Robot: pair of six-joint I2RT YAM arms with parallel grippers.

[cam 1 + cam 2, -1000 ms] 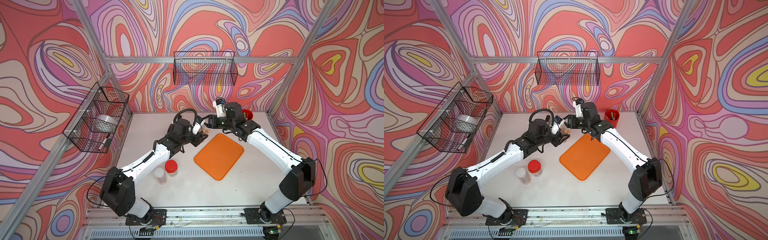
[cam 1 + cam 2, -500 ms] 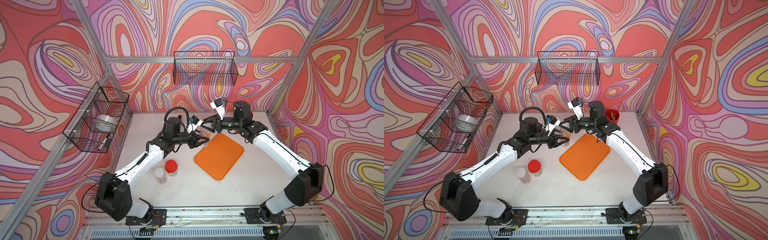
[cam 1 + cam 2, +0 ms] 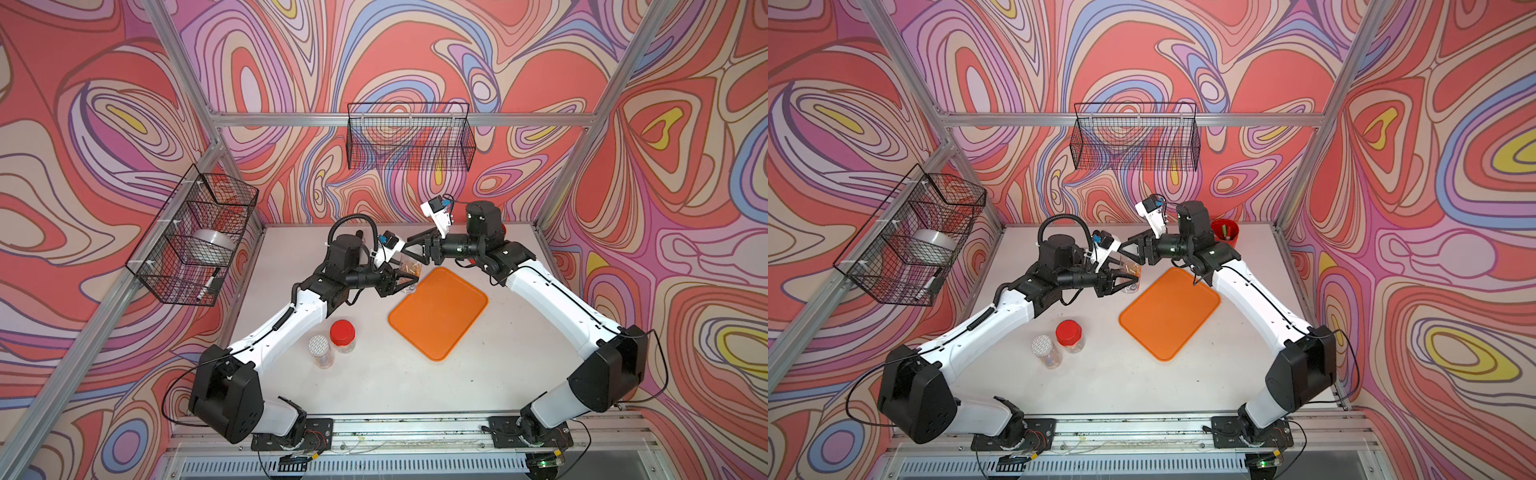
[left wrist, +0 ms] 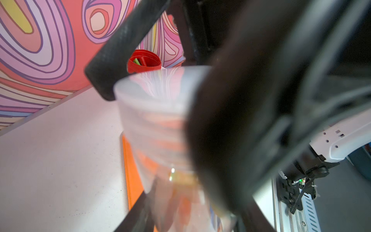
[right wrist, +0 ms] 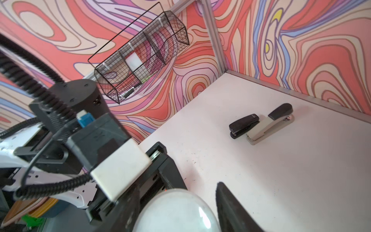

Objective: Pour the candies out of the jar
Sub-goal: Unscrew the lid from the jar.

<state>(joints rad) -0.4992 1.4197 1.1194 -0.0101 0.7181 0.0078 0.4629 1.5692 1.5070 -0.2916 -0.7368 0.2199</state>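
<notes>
A clear jar (image 3: 409, 271) (image 3: 1128, 272) hangs just off the far left corner of the orange tray (image 3: 440, 311), gripped low on its body by my shut left gripper (image 3: 404, 281) (image 3: 1124, 283). The candies (image 3: 411, 268) show as orange and pale bits inside it. They are blurred in the left wrist view, where the jar (image 4: 156, 130) fills the middle. My right gripper (image 3: 414, 253) (image 3: 1130, 250) reaches in level from the right. Its fingers (image 4: 112, 66) straddle the jar's pale translucent top (image 5: 174, 213), and a gap shows beside one finger (image 5: 226, 200).
A red-lidded jar (image 3: 343, 332) and a white-lidded jar (image 3: 319, 345) stand at the left front. A red cup (image 3: 1225, 230) with green pens sits at the back right. Two staplers (image 5: 244, 125) (image 5: 269, 126) lie near the back wall. Wire baskets (image 3: 195, 237) (image 3: 409, 137) hang on the walls.
Both arms have swung so the grippers meet level at the jar. The right gripper's jaws have widened around the jar's top.
</notes>
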